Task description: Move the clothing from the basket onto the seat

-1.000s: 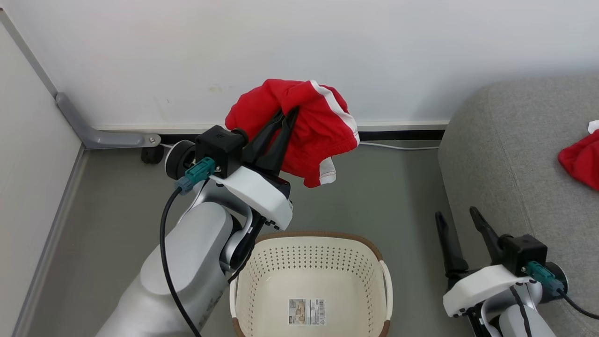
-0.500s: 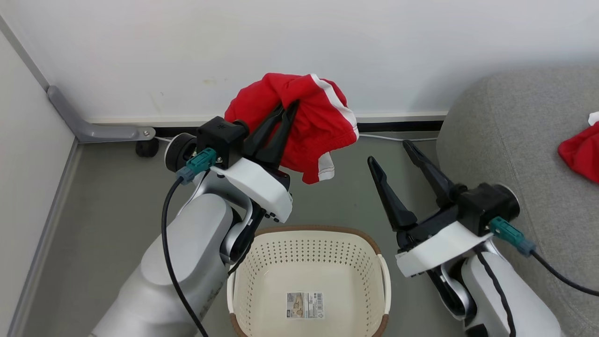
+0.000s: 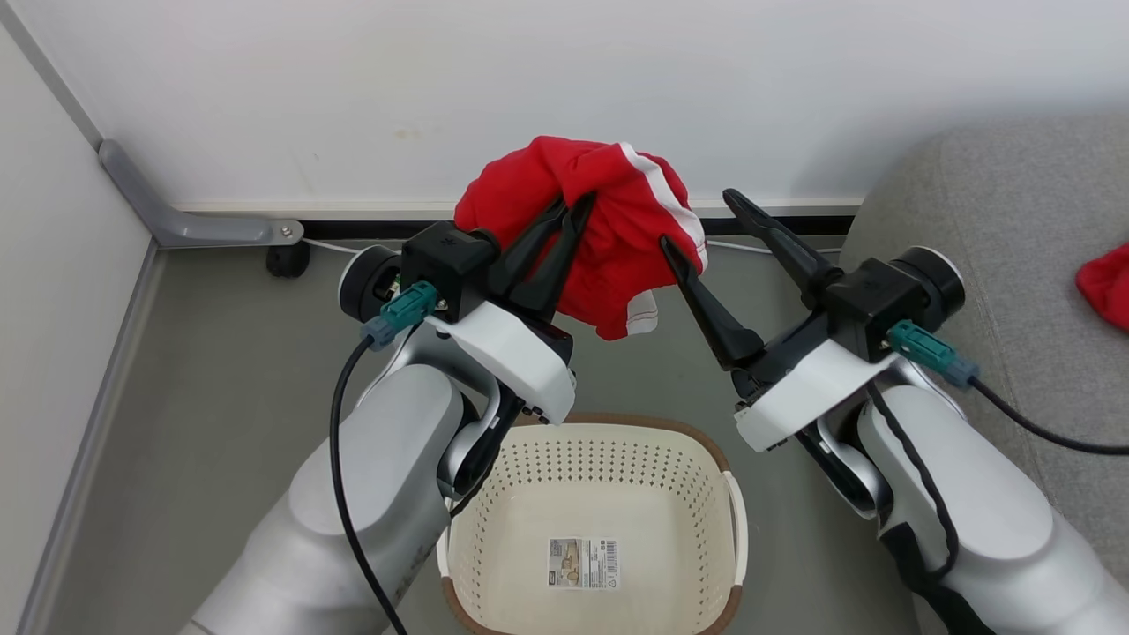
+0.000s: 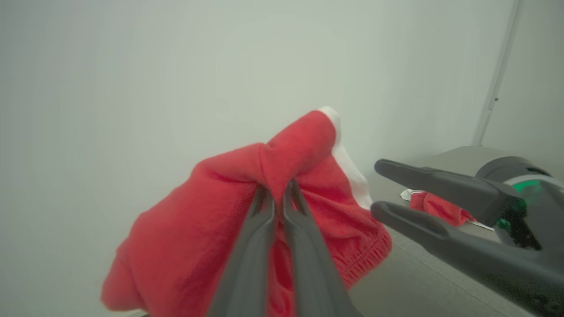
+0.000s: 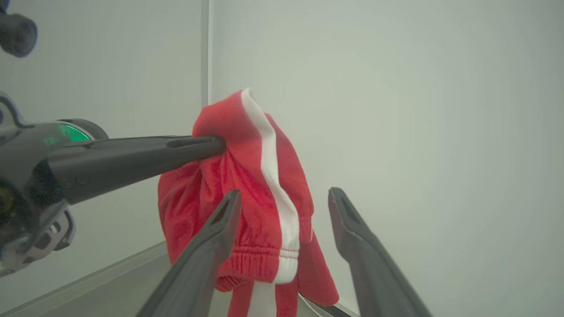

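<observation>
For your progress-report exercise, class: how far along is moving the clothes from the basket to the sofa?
Done: the basket looks empty, and a red garment lies on the sofa. In hand: the left gripper is shut on a second red garment, held aloft; the open right gripper is beside it. Left: setting that garment on the sofa.

Bright, even, diffuse light fills the head view, which is crisp around the bunched bright red fabric garment with a white stripe. Its folds hold soft dark creases, and to its right a pale grey shadow fades across the plain white wall. In the left wrist view the garment looks hazy, and the left gripper below it smears out of focus. In the right wrist view the garment is sharper, while the right gripper before it blurs. Both wrist views tint the wall greenish-grey.
</observation>
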`<state>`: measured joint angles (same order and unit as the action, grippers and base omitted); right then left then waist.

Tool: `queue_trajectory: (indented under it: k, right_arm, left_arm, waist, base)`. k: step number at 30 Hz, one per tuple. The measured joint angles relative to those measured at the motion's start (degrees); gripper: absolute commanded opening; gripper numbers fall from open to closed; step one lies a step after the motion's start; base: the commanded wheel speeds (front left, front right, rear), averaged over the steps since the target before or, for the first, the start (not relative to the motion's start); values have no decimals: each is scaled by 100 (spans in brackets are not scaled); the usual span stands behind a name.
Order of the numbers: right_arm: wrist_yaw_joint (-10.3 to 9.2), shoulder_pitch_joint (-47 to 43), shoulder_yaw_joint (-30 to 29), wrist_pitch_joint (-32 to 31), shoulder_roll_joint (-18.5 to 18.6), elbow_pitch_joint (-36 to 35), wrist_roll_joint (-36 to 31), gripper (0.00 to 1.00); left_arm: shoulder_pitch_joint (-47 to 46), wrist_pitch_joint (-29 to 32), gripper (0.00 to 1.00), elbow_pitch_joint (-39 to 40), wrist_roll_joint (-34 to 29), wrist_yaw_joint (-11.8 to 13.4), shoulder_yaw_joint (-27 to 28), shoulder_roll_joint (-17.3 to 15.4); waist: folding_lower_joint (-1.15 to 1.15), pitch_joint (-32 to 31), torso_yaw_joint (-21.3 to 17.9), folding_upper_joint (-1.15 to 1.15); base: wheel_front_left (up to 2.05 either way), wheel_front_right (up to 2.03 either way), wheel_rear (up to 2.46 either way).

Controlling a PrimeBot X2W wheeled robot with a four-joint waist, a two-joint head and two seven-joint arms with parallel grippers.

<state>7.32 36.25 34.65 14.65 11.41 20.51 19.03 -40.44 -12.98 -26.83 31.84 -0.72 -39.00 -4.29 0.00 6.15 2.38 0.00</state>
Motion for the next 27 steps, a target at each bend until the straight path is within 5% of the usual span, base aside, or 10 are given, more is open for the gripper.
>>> queue_trajectory:
  k: [16, 17, 18, 19, 20, 27]
  right_arm:
    - [0, 1306, 1599, -510, -20, 1483, 1376, 100]
    - [0, 1344, 1712, -528, -22, 1534, 1462, 87]
    - [0, 1344, 1712, -528, -22, 1534, 1462, 62]
    - [0, 1371, 1798, -527, -31, 1561, 1555, 24]
    - [0, 1395, 1897, -527, -30, 1583, 1626, 0]
    - [0, 1474, 2296, -312, -5, 1763, 2029, 0]
  left_arm:
    - [-1, -62, 0, 20, -5, -76, -387, 129]
    - [-1, -65, 0, 20, -5, -76, -402, 133]
    - [-1, -65, 0, 20, -5, -76, -402, 133]
    - [-1, -65, 0, 18, -5, -76, -417, 134]
    - [-1, -65, 0, 15, -2, -76, -432, 137]
    - [0, -67, 0, -46, 1, -76, -477, 142]
  waist:
    - [0, 115, 314, 0]
    - [0, 121, 328, 0]
    - [0, 121, 328, 0]
    - [0, 128, 336, 0]
    - [0, 136, 344, 0]
    - [0, 191, 324, 0]
  base:
    - [0, 0, 0]
    - [0, 0, 0]
    - [0, 0, 0]
    - [0, 0, 0]
    - [0, 0, 0]
    - [0, 0, 0]
